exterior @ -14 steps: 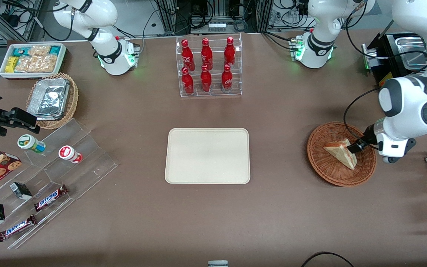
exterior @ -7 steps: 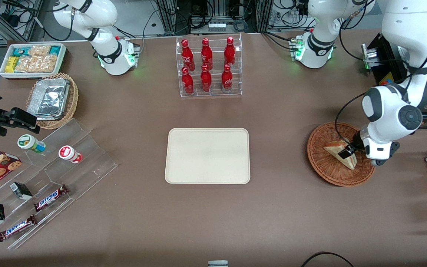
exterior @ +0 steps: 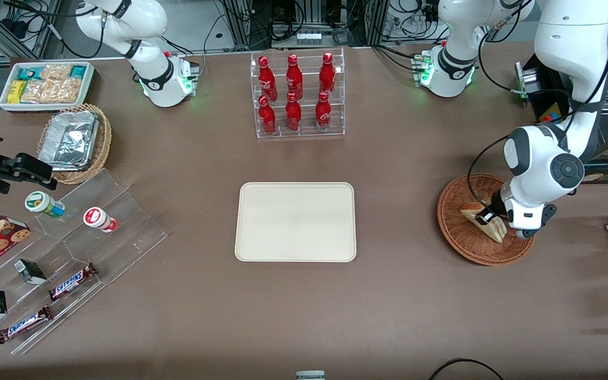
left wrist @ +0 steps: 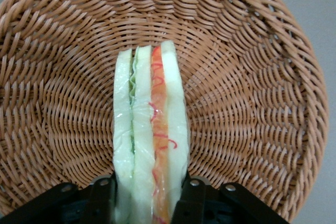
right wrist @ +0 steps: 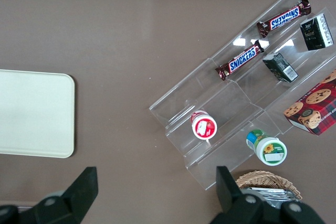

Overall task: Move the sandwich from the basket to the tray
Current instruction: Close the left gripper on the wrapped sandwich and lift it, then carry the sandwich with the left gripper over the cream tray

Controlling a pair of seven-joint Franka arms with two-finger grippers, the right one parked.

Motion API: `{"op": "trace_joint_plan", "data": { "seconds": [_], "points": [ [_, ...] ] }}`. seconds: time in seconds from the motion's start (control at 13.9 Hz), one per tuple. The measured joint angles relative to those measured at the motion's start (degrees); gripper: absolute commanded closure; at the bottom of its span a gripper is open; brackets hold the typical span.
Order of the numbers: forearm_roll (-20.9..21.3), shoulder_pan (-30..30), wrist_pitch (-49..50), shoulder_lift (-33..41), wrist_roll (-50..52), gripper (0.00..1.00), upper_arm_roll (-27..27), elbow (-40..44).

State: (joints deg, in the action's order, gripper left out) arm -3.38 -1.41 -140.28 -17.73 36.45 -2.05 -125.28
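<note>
The tray lies bare at mid-desk. Toward the working arm's end, the sandwich stands on edge in the basket, and the gripper has its jaws pressed against both bread faces, grasping it.

Left arm's claw is at the top of the sandwich in the basket, well apart from the tray on the desk.
</note>
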Motion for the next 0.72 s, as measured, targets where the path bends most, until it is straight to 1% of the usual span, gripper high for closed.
{"op": "trace_joint_plan", "data": {
  "seconds": [0.14,0.29,0.43,0.58,0.72],
  "points": [
    [0.09,-0.21,3.65,0.84,-0.14,0.70,0.22,1.80],
    [0.39,-1.52,12.96,2.81,-0.38,0.70,0.34,6.37],
    [2.47,-4.17,22.21,4.91,-0.37,0.70,0.52,12.06],
    [3.45,-7.52,25.63,5.72,-0.49,0.71,0.70,15.44],
    [3.51,-11.32,25.66,5.45,-1.79,0.71,0.88,16.13]
  ]
}}
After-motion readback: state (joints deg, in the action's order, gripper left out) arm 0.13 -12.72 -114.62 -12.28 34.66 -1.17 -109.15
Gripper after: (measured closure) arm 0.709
